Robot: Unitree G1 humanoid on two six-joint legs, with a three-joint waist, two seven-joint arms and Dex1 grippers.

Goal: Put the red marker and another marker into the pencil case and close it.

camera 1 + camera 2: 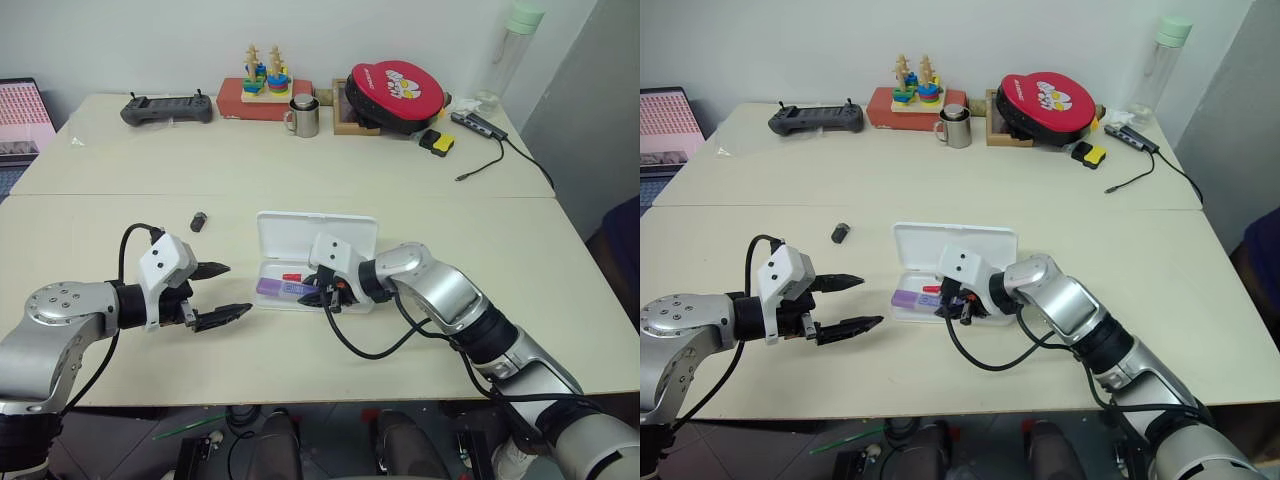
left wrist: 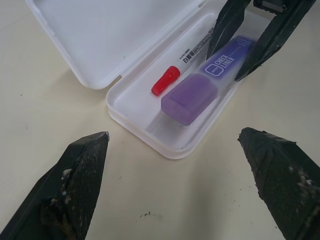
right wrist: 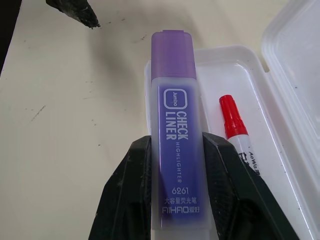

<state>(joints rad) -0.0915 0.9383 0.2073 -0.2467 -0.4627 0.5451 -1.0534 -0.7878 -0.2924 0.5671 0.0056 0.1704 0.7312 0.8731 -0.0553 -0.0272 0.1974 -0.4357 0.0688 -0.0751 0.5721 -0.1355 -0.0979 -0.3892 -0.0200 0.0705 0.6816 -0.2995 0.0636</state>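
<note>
The white pencil case [image 1: 316,232] lies open at the table's middle, lid flipped back. Inside its tray rests the red marker [image 2: 166,80], white barrel with the red cap toward my left gripper. Beside it the purple marker [image 3: 175,115] lies in the tray's near half, cap end pointing at my left side. My right gripper [image 3: 176,140] reaches into the case from the right, and its two black fingers press the purple marker's barrel from both sides. My left gripper [image 1: 238,288] hovers wide open just left of the case, holding nothing.
A small black cap [image 1: 199,220] lies left of the case. Along the far edge stand a game controller [image 1: 167,108], a red box with a stacking toy [image 1: 265,95], a metal mug [image 1: 304,116], a red round case [image 1: 395,92] and a cable hub [image 1: 480,125].
</note>
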